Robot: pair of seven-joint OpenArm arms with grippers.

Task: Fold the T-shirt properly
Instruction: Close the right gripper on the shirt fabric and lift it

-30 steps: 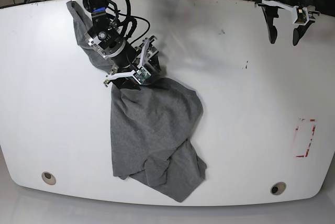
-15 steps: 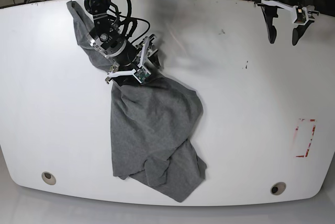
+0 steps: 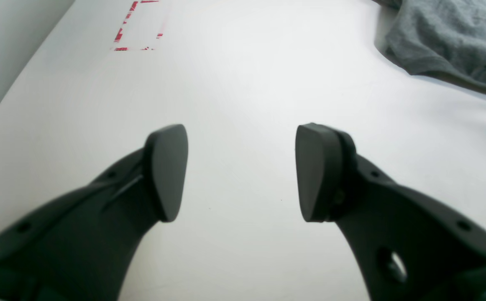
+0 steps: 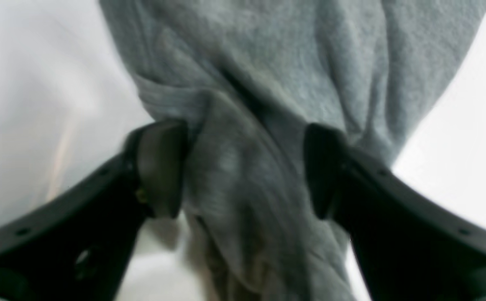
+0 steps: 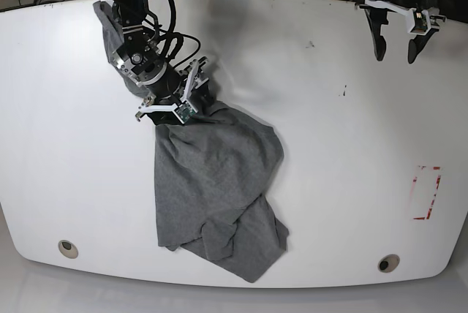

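The grey T-shirt (image 5: 212,174) lies crumpled in a long strip on the white table (image 5: 329,145), running from the far left corner to the front edge. My right gripper (image 5: 178,107) is low over its upper part. In the right wrist view the gripper (image 4: 243,167) is open, its fingers (image 4: 161,167) straddling a bunched ridge of the cloth (image 4: 268,62). My left gripper (image 5: 395,53) is open and empty at the far right, above bare table (image 3: 241,171). An edge of the shirt (image 3: 448,33) shows at the top right of the left wrist view.
A red dashed rectangle (image 5: 426,192) is marked on the table at the right; it also shows in the left wrist view (image 3: 136,25). Two round holes (image 5: 67,247) (image 5: 388,262) sit near the front edge. Cables run behind the table's far edge.
My right gripper has moved left along the shirt's upper part and turned a little. The shirt's lower part lies as before. The left arm has not moved.
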